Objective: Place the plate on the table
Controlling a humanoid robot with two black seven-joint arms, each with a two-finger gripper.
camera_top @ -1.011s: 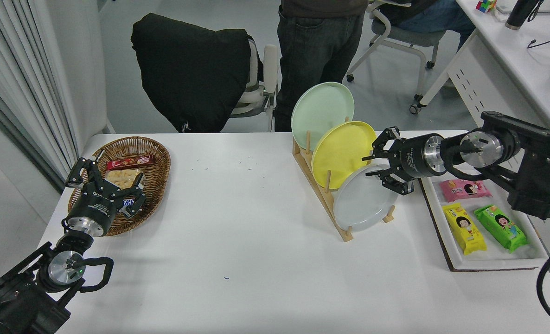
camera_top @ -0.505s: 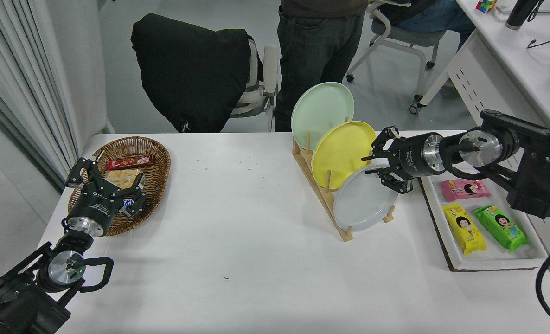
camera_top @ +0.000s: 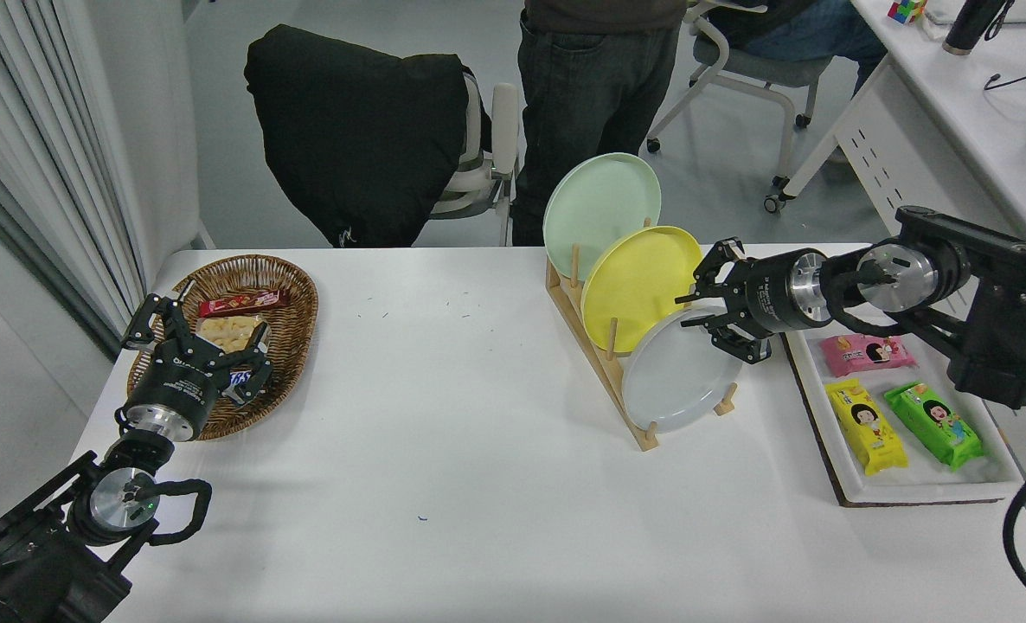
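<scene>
The grey plate [camera_top: 679,381] is stood tilted in the front slot of the wooden rack [camera_top: 604,363] on the table [camera_top: 444,484]. Its upper right rim is straddled by the right gripper [camera_top: 710,305], jaws spread and not closed on it. The left gripper [camera_top: 186,342] is parked open over the basket [camera_top: 292,290].

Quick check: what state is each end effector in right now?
Left end effector: open, empty, parked over the wicker basket.
Right end effector: open, fingers astride the top rim of the grey plate in the wooden rack, not closed on it.
</scene>
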